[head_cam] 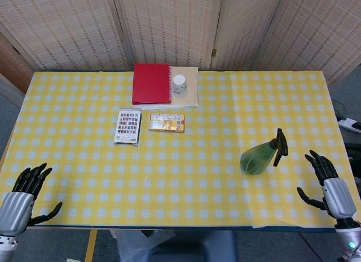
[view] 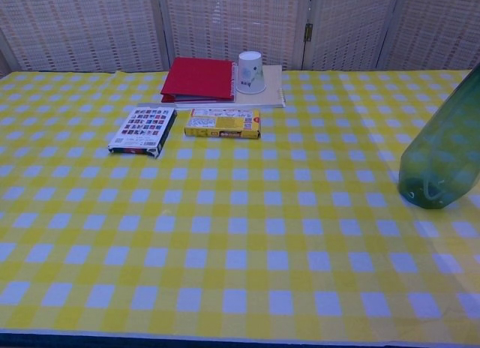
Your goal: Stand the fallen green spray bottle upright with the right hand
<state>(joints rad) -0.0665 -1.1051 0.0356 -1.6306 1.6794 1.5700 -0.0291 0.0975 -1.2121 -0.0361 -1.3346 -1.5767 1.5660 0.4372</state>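
Head view: the bottle (head_cam: 260, 156) is standing up on the table (head_cam: 186, 183). We are drawing our right hand (head_cam: 328, 184) away from it, fingers spread, holding nothing.

Translucent glossy plastic spray bottle (head_cam: 258, 158), matt checked cloth tablecloth (head_cam: 203, 126), woven screen (head_cam: 169, 25)

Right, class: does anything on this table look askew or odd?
Nothing stands out. The green spray bottle stands on its base on the checked tablecloth, apparently upright; the right hand is clear of it.
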